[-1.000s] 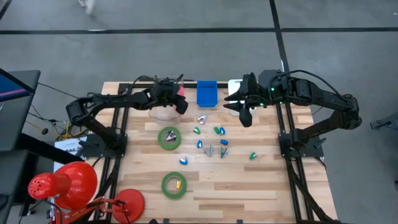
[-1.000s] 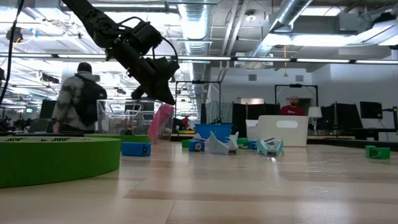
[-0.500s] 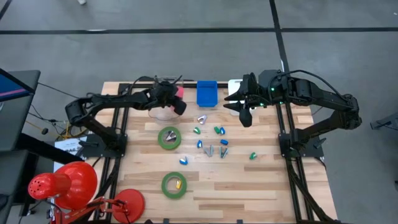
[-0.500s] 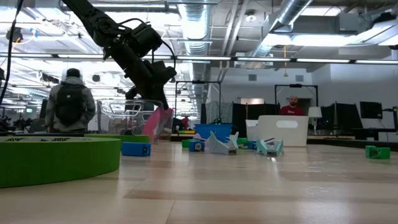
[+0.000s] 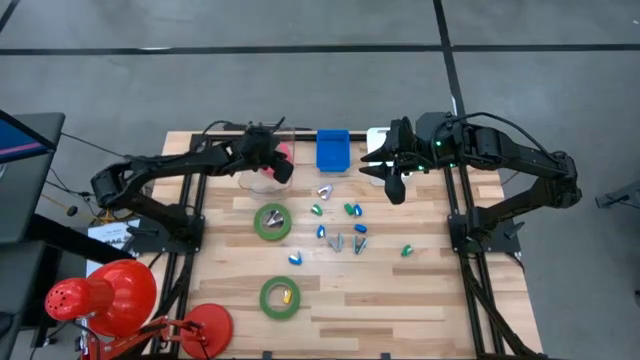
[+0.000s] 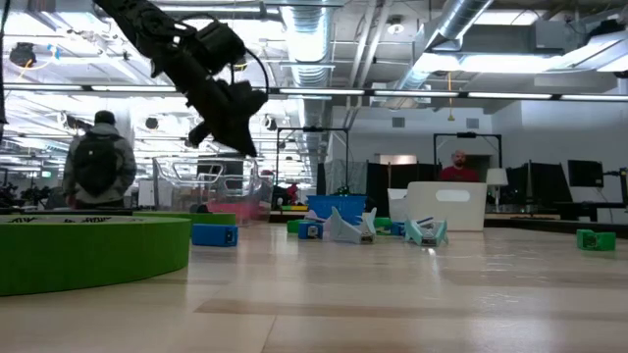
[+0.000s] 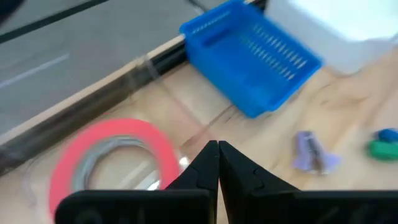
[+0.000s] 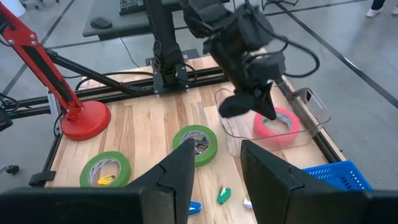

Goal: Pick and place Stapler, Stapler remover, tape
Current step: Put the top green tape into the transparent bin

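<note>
Surface, high view: wooden slatted table sat on a grey floor, as I saw it from above.
Left gripper, high view: I saw the left gripper over the clear plastic bin at the table's far side, fingers pressed together and empty.
Pink tape, high view: the red-pink flat tape roll lay in that clear bin.
Green tapes, high view: one green tape ring lay mid-table, another green ring nearer the front edge.
Right gripper, high view: the right gripper hung beside the blue plastic basket; I saw its jaws partly apart with nothing between them.
Low view: I saw the left arm raised clear of the bin, and a person with a backpack in the room behind.
Left wrist view: closed fingers hung above the pink roll.
Right wrist view: I saw the gap between its own fingers bare.
</note>
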